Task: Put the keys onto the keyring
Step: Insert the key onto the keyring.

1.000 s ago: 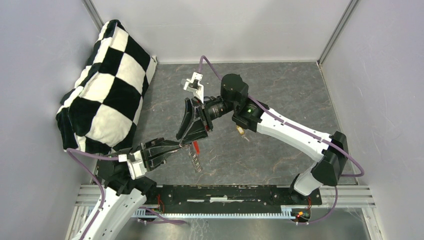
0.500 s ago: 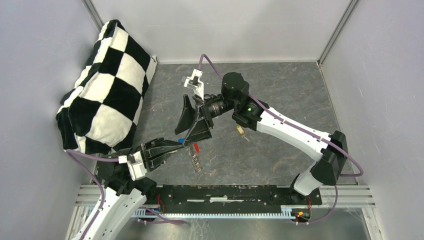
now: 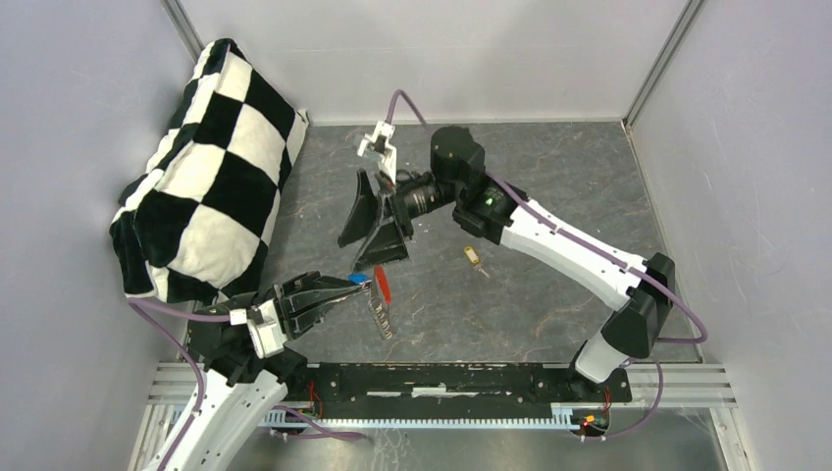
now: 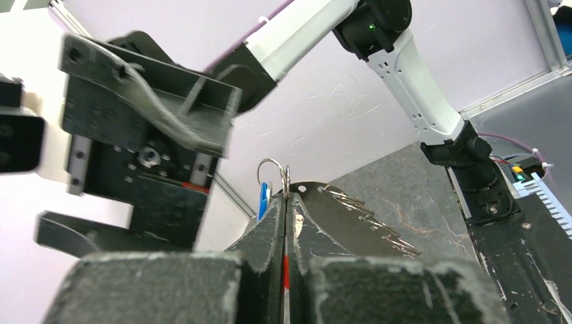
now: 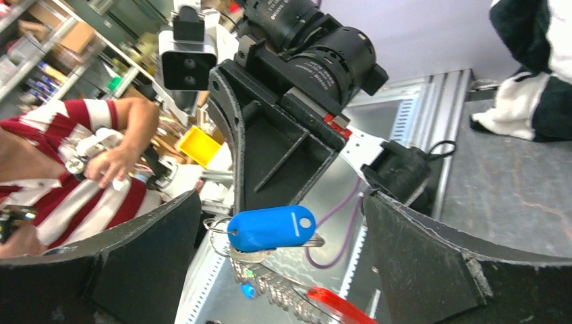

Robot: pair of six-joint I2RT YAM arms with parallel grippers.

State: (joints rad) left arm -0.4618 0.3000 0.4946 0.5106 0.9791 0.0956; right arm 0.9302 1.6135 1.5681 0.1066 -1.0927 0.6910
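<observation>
Top external view: the left claw (image 3: 349, 284) is seen clenched on the keyring (image 3: 383, 286), whose red crescent juts from the fingertips. A blue-capped key (image 3: 360, 278) is shown beside it, and a bunch of grey keys (image 3: 382, 317) hangs below, over the near part of the table (image 3: 549, 177). The right claw (image 3: 358, 250) is held just beyond the bunch, its jaws spread wide and nothing gripped between them. In the right wrist view the blue-capped key is framed between the two parted fingers (image 5: 432, 263), with the grey keys fanned under it. In the left wrist view a thin metal loop (image 4: 273, 177) is shown pinched at the closed fingertips. A yellow-capped key (image 3: 473, 257) is seen lying alone on the table, apart from the bunch and near the right arm. A black-and-white chequered cushion (image 3: 211, 167) is propped in the far left corner.
</observation>
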